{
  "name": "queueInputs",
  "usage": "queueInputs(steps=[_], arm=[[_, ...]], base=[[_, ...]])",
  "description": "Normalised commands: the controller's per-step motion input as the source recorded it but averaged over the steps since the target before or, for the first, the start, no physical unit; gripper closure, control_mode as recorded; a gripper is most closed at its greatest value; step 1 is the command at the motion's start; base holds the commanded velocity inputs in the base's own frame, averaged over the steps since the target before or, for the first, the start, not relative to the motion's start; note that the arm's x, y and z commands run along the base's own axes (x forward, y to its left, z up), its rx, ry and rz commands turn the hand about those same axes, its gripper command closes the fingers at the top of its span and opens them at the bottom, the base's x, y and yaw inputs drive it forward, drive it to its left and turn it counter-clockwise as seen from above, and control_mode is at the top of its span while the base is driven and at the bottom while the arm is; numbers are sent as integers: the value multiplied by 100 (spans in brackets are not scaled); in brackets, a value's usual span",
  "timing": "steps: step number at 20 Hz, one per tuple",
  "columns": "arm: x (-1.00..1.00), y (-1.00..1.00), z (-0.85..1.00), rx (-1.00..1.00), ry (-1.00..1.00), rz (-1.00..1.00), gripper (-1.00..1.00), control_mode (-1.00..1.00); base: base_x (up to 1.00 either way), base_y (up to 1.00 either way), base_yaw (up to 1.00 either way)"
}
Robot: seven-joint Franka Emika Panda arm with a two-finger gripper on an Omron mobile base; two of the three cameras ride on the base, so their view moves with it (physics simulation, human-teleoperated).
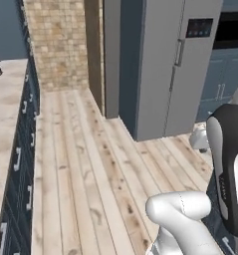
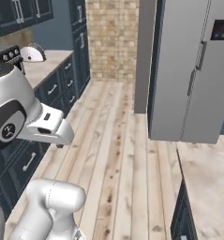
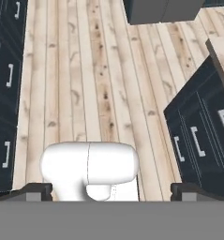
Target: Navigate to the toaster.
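I'm mid-aisle facing the fridge, toaster not reached yet, pincer spread and empty.

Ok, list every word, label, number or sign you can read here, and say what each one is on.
No text can be read.
Refrigerator dispenser panel: small lit marks, too blurred to read.
Robot arm round joint cap: a small white mark, too small to read.
The dark cabinets carry handles and no lettering.
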Motion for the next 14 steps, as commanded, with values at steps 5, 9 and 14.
queueInputs(steps=[5, 9, 14], arm=[[0, 0, 0, 0, 0, 0, -100, 100], [0, 0, 0, 0, 0, 0, -100, 100], [0, 0, 0, 0, 0, 0, -100, 100]], base=[[100, 0, 0], [100, 0, 0], [100, 2, 0]])
